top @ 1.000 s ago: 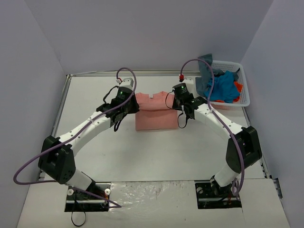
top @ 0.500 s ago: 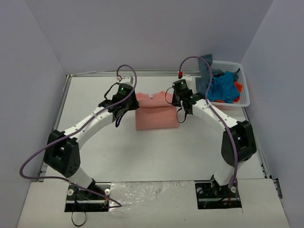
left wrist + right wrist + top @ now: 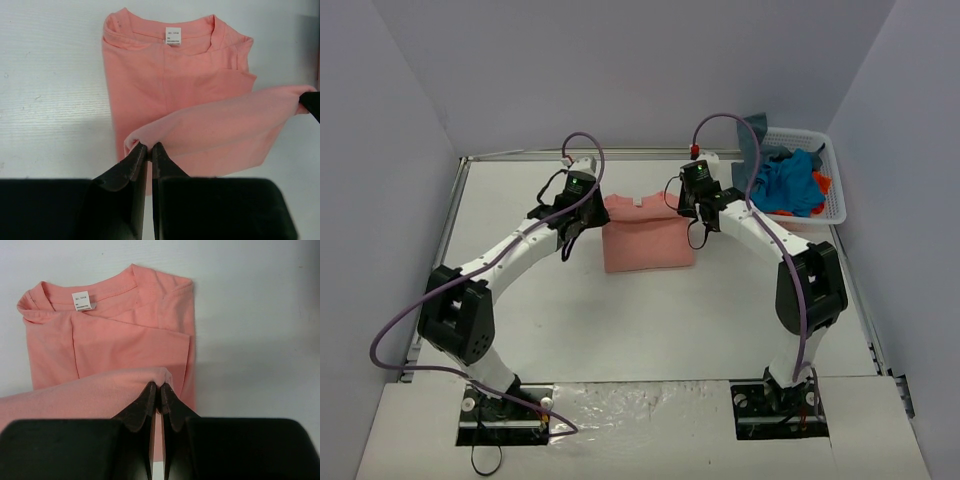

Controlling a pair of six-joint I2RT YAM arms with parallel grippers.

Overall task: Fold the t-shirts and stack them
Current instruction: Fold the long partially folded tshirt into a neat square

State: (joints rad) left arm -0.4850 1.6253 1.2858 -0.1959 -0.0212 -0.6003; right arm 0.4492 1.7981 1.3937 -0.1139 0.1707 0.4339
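Note:
A salmon-pink t-shirt point(image 3: 645, 238) lies on the white table, collar and label at the far side, sleeves folded in. My left gripper point(image 3: 592, 212) is shut on its lower left corner point(image 3: 145, 145) and holds it lifted over the shirt. My right gripper point(image 3: 686, 212) is shut on the lower right corner point(image 3: 159, 382). The bottom hem hangs between the two grippers above the shirt's upper half point(image 3: 165, 65). Bright blue point(image 3: 790, 182), slate grey-blue point(image 3: 752, 135) and orange-red point(image 3: 821, 183) shirts lie in the basket at the back right.
A white lattice basket point(image 3: 835, 190) stands at the table's far right, close behind the right arm. Purple cables loop above both wrists. The table has a raised metal rim point(image 3: 448, 225) along its left side.
Both grippers have moved toward the far side, carrying the shirt's bottom hem up over its body toward the collar. The visible pink shape has grown shorter front to back.

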